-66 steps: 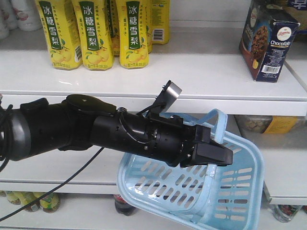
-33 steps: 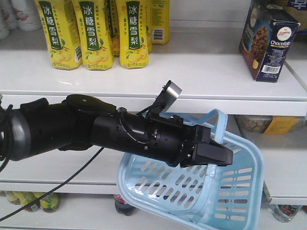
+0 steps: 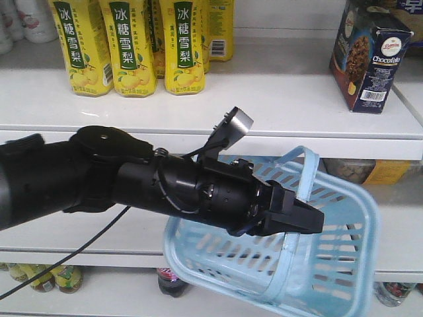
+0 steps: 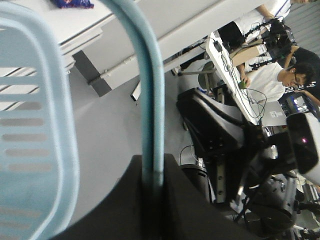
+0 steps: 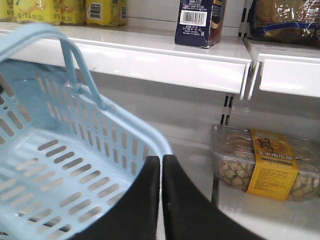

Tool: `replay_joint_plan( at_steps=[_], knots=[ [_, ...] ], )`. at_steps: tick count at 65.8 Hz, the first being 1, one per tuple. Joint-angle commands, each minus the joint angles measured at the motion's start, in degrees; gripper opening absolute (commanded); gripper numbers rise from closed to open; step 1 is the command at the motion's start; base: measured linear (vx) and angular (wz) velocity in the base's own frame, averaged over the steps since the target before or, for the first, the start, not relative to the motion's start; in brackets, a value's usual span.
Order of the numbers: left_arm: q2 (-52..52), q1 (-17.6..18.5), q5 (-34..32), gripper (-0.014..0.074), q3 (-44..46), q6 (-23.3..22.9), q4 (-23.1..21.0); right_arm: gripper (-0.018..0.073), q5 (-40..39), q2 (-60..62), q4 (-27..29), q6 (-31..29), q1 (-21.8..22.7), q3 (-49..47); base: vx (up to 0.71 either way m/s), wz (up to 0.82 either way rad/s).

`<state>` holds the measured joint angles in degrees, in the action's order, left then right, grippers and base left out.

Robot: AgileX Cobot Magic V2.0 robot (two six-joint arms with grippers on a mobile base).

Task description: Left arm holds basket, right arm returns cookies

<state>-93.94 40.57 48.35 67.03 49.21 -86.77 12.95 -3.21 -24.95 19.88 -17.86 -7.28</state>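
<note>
Gripping one loop handle [image 4: 152, 100] of the basket [image 3: 330, 264]: left arm [image 3: 132, 181], reaching across the front-facing view from the left edge; left gripper [image 3: 301, 218] clamped on that handle, black jaws meeting around the light blue bar in the left wrist view. Grey-white tab [image 3: 236, 124] upright on top of the wrist. Basket tilted, hanging in front of the lower shelf, slotted walls blurred, interior holding nothing visible in the right wrist view. Cookies [image 3: 370, 56] upright on the white upper shelf [image 3: 264, 99], at its right end, well apart from the basket and above it; barcode label facing forward, also seen at top centre of the right wrist view [image 5: 200, 22]. Yellow drink cartons [image 3: 132, 43] in a row at the left of the same shelf. Right gripper [image 5: 161, 200]: fingers pressed nearly together, only a thin slit between them, nothing held, positioned just beside the basket rim. Clear tub of nuts [image 5: 262, 162] on the lower shelf to the right.
</note>
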Motion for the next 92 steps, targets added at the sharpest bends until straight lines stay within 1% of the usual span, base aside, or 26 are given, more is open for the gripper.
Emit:
replay_joint_plan(
  at_steps=[1, 7, 15, 23, 32, 35, 37, 39, 42, 43, 46, 47, 49, 53, 54, 60, 66, 69, 71, 73, 77, 78, 84, 86, 89, 92],
  knots=[
    [8.4, 2.1, -2.4, -0.0006, -1.7, 2.6, -4.5, -0.0008, -3.6, -0.6, -0.7, -0.2, 0.1, -1.6, 0.00, 0.00],
    [13.5, 3.5, -6.4, -0.0006, -7.9, 2.6, -4.2, -0.0008, -3.6, -0.6, -0.7, -0.2, 0.1, -1.6, 0.00, 0.00],
    [20.9, 4.2, -11.3, -0.0006, -16.6, 3.2, -2.9, -0.0008, -3.5, -0.6, -0.7, -0.2, 0.1, -1.6, 0.00, 0.00],
    [28.9, 4.2, -15.9, -0.0006, -26.3, 3.9, 1.1, -0.0008, -3.5, -0.6, -0.7, -0.2, 0.1, -1.6, 0.00, 0.00],
    [39.2, 4.2, -23.2, -0.0006, -36.7, 3.9, 5.2, -0.0008, -3.5, -0.6, -0.7, -0.2, 0.1, -1.6, 0.00, 0.00],
    [43.0, 4.2, -26.4, -0.0006, -39.7, 3.2, 6.9, -0.0008, -3.5, -0.6, -0.7, -0.2, 0.1, -1.6, 0.00, 0.00],
    [45.3, 4.2, -28.2, -0.0006, -41.6, 2.0, 8.6, -0.0008, -3.5, -0.6, -0.7, -0.2, 0.1, -1.6, 0.00, 0.00],
    [47.7, 4.2, -29.8, -0.0006, -44.0, 0.2, 11.4, -0.0008, -3.5, -0.6, -0.7, -0.2, 0.1, -1.6, 0.00, 0.00],
    [52.1, 4.2, -33.1, -0.0006, -46.9, -4.4, 16.7, -0.0008, -3.5, -0.6, -0.7, -0.2, 0.1, -1.6, 0.00, 0.00],
    [54.0, 4.2, -33.9, -0.0006, -47.7, -6.8, 18.5, -0.0008, -3.5, -0.6, -0.7, -0.2, 0.1, -1.6, 0.00, 0.00],
    [57.7, 4.2, -35.9, -0.0006, -50.1, -12.0, 24.4, -0.0008, -3.5, -0.6, -0.7, -0.2, 0.1, -1.6, 0.00, 0.00],
    [59.5, 4.2, -36.8, -0.0006, -51.2, -14.8, 27.5, -0.0008, -3.5, -0.6, -0.7, -0.2, 0.1, -1.6, 0.00, 0.00],
    [61.8, 4.2, -38.0, -0.0006, -53.0, -18.5, 32.5, -0.0008, -3.5, -0.6, -0.7, -0.2, 0.1, -1.6, 0.00, 0.00],
    [66.6, 4.2, -40.9, -0.0006, -56.0, -26.3, 39.7, -0.0008, -3.5, -0.6, -0.7, -0.2, 0.1, -1.6, 0.00, 0.00],
    [68.1, 4.2, -41.9, -0.0006, -57.1, -28.7, 42.1, -0.0008, -3.5, -0.6, -0.7, -0.2, 0.1, -1.6, 0.00, 0.00],
    [73.9, 4.2, -47.5, -0.0006, -62.7, -36.5, 51.2, -0.0008, -3.5, -0.6, -0.7, -0.2, 0.1, -1.6, 0.00, 0.00],
    [78.5, 3.8, -53.4, -0.0006, -67.1, -42.4, 60.6, -0.0008, -3.5, -0.6, -0.7, -0.2, 0.1, -1.6, 0.00, 0.00],
    [79.6, 2.5, -53.4, -0.0006, -67.6, -44.2, 64.2, -0.0008, -3.5, -0.6, -0.7, -0.2, 0.1, -1.6, 0.00, 0.00],
    [80.2, 0.8, -52.5, -0.0006, -67.4, -44.1, 66.2, -0.0008, -3.5, -0.6, -0.7, -0.2, 0.1, -1.6, 0.00, 0.00],
    [80.3, -0.8, -52.5, -0.0006, -67.3, -44.0, 67.0, -0.0008, -3.6, -0.6, -0.7, -0.2, 0.1, -1.6, 0.00, 0.00],
    [80.9, -5.2, -52.5, -0.0006, -67.4, -44.0, 69.0, -0.0008, -3.6, -0.6, -0.7, -0.2, 0.1, -1.6, 0.00, 0.00],
    [81.1, -6.9, -52.4, -0.0006, -67.4, -44.0, 69.6, -0.0008, -3.6, -0.6, -0.7, -0.2, 0.1, -1.6, 0.00, 0.00],
    [83.1, -14.6, -51.0, -0.0006, -67.4, -44.0, 76.1, -0.0008, -3.6, -0.6, -0.7, -0.2, 0.1, -1.6, 0.00, 0.00],
    [83.9, -16.6, -50.5, -0.0006, -67.4, -44.1, 77.6, -0.0008, -3.6, -0.6, -0.7, -0.2, 0.1, -1.6, 0.00, 0.00],
    [84.9, -19.8, -50.1, -0.0006, -67.4, -44.1, 79.4, -0.0008, -3.6, -0.6, -0.7, -0.2, 0.1, -1.6, 0.00, 0.00],
    [85.6, -22.8, -49.9, -0.0006, -67.4, -44.1, 80.0, -0.0008, -3.6, -0.6, -0.7, -0.2, 0.1, -1.6, 0.00, 0.00]
  ],
)
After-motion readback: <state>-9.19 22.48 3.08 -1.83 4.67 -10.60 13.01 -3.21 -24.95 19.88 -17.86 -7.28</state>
